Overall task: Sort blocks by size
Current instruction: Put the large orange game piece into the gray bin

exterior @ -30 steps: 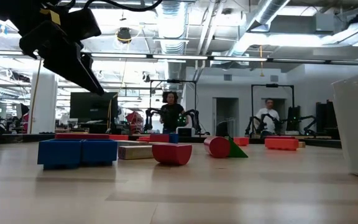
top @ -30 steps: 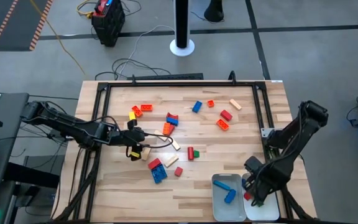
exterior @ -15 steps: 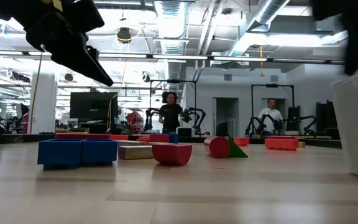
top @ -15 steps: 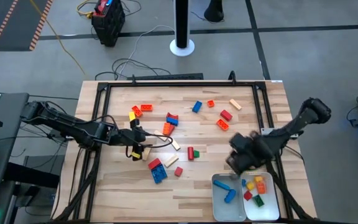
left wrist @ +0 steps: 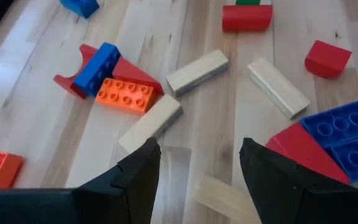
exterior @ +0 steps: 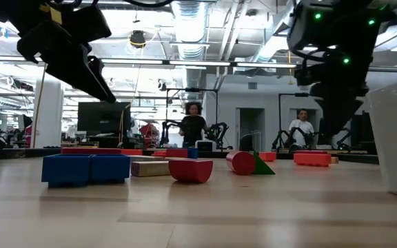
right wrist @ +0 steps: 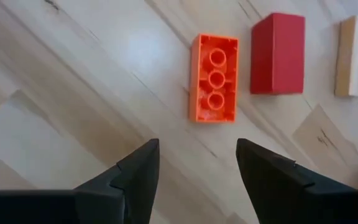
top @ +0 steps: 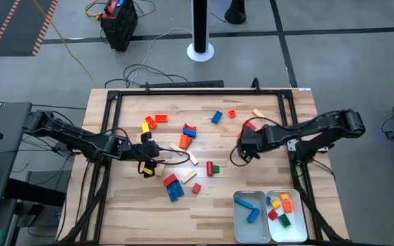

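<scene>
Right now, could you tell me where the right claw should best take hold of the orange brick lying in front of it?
Grip the orange brick across its two long sides, coming straight down from above. It lies flat, hollow underside up, and the open right claw looks wide enough. The red block sits close beside one long side, so that finger has little room.

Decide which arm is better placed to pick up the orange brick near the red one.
Right. The right gripper hangs open just short of the orange brick, while the left gripper works across the table.
</scene>
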You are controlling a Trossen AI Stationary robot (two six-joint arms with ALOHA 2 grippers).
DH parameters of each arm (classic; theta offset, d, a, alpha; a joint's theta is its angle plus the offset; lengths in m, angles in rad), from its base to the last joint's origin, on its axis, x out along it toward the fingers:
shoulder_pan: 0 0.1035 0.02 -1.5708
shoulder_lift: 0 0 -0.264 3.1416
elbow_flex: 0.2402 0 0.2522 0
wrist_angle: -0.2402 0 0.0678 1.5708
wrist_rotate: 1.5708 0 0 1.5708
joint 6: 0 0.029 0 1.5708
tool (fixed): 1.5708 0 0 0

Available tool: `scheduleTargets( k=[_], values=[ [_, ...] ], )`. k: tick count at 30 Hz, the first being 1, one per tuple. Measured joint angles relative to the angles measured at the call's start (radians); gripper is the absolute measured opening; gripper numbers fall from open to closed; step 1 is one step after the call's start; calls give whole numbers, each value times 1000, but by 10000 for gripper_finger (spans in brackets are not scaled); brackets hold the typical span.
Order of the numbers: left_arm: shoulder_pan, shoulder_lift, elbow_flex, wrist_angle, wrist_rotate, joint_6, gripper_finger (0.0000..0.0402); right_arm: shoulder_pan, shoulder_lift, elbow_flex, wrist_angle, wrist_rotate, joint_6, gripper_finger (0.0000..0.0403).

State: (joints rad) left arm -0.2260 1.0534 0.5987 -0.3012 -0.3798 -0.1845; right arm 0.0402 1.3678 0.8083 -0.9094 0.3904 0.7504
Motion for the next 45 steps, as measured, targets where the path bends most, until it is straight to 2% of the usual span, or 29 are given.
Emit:
scheduleTargets(
  k=[11, 16, 34, 37, 43, 45],
  values=[
    [-2, 0, 0, 0, 0, -44, 212, -146, 0, -1, 91, -34, -180, 262],
    [-21, 0, 0, -1, 0, -45, 212, -191, 0, -60, 165, -64, -219, 262],
    [-31, 0, 0, -4, 0, -41, 212, -220, 1, -226, 439, -81, -255, 258],
    [-31, 0, 0, -4, 0, -37, 212, -220, 1, -227, 439, -81, -265, 237],
    [-31, 0, 0, -4, 0, -37, 212, -219, 0, -226, 440, -92, -265, 151],
    [-31, 0, 0, -4, 0, -38, 212, -214, 0, -226, 440, -98, -261, 149]
  ],
)
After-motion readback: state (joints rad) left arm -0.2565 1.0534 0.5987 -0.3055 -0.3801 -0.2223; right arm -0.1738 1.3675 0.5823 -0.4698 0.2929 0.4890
